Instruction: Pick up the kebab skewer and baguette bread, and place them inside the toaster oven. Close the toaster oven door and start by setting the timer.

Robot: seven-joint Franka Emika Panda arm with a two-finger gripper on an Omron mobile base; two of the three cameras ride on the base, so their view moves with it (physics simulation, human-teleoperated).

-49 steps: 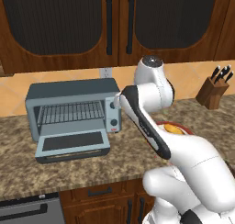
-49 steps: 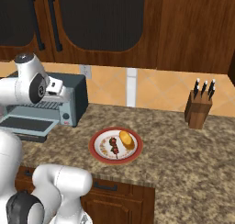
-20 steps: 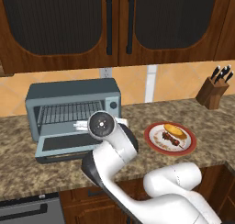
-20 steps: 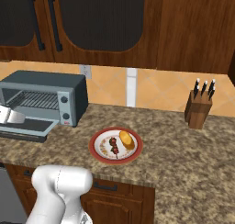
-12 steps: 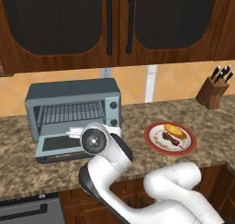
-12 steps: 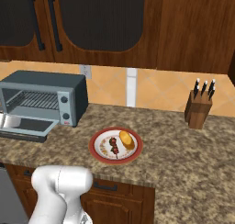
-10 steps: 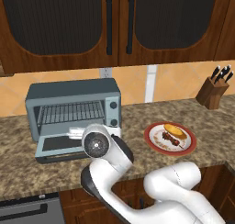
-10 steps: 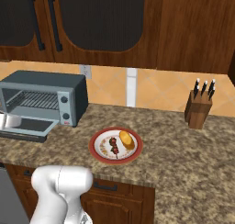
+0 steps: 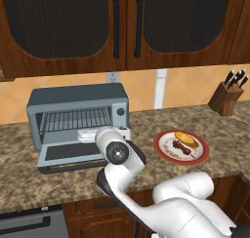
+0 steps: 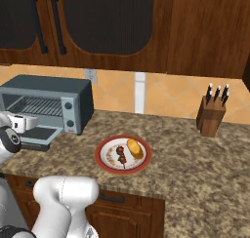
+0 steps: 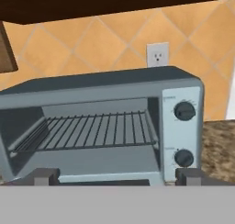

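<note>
Tool: my jaws spread wide, empty.
Toaster oven door: dropped open below tool, partly hidden by my arm.

A wooden knife block is set on the speckled stone counter near the tiled backsplash, where a wall outlet is mounted, beneath dark wooden cabinets.
</note>
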